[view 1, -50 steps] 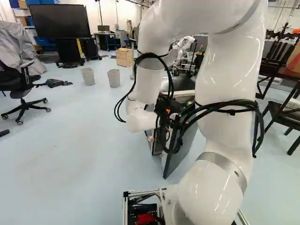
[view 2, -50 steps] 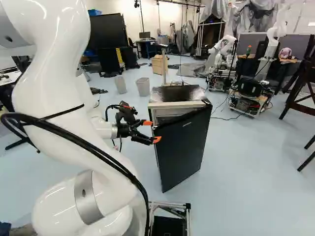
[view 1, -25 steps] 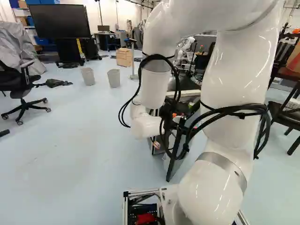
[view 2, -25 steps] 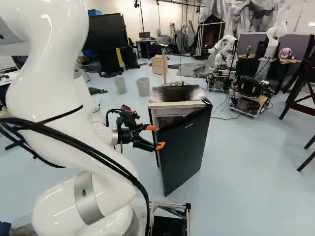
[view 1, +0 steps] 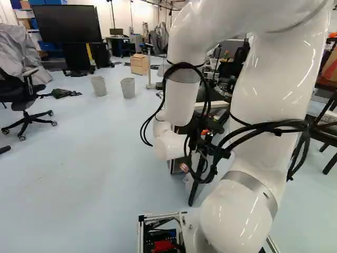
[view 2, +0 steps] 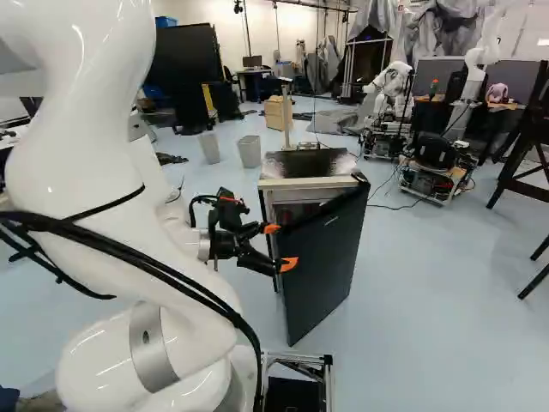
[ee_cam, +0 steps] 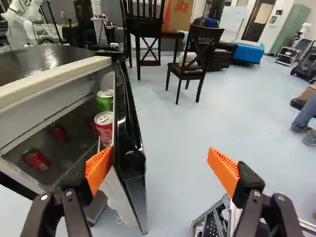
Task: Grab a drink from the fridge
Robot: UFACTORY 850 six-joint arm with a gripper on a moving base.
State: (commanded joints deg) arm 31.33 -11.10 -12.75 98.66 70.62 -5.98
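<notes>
In the fridge (ee_cam: 54, 76), inward of its open door (ee_cam: 132, 185), you have dim red cans (ee_cam: 36, 160); just inside that door, a silver-topped green can (ee_cam: 104, 100) and a bright red can (ee_cam: 104, 129). Your gripper (view 2: 280, 247) straddles the door's edge, spread wide, holding nothing.

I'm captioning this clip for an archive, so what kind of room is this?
Probably a robotics lab or workshop: another white robot arm stands beyond the mini fridge, a wheeled cart carries equipment, and a large black monitor stands at the left base view's far left.
</notes>
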